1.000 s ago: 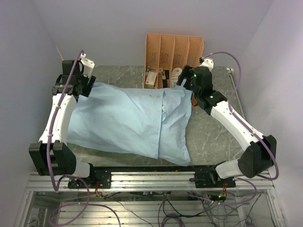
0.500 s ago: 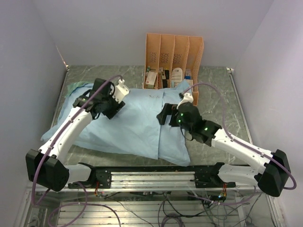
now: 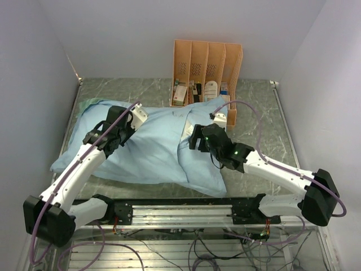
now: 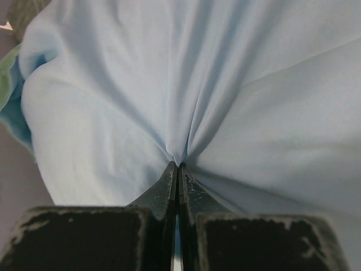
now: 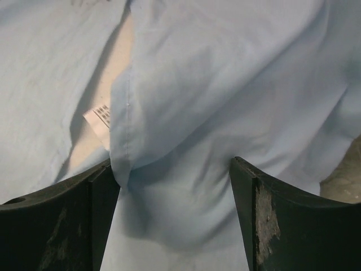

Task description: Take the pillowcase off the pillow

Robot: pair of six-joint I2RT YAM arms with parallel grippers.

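Observation:
The light blue pillowcase (image 3: 152, 149) lies across the table with the pillow inside it. A mint-green edge shows at its far left corner (image 3: 90, 104). My left gripper (image 3: 120, 135) sits on its left half, shut, pinching a ridge of the blue cloth (image 4: 178, 165). My right gripper (image 3: 194, 137) is open over the hemmed mouth of the case, with a bulge of pillowcase (image 5: 225, 84) between the wide jaws (image 5: 175, 164). The left finger (image 5: 84, 197) touches the hem. A strip of off-white pillow (image 5: 121, 62) and a printed tag (image 5: 98, 117) show inside the opening.
An orange file rack (image 3: 207, 62) with small items stands at the back, just behind the pillowcase's right end. Grey marbled table (image 3: 256, 130) shows right of the case. A metal rail (image 3: 180, 212) runs along the near edge, and walls close in on both sides.
Both arms have swung in from the back corners onto the pillowcase. The left gripper has shut on a pinch of cloth. The cloth has bunched near the right gripper.

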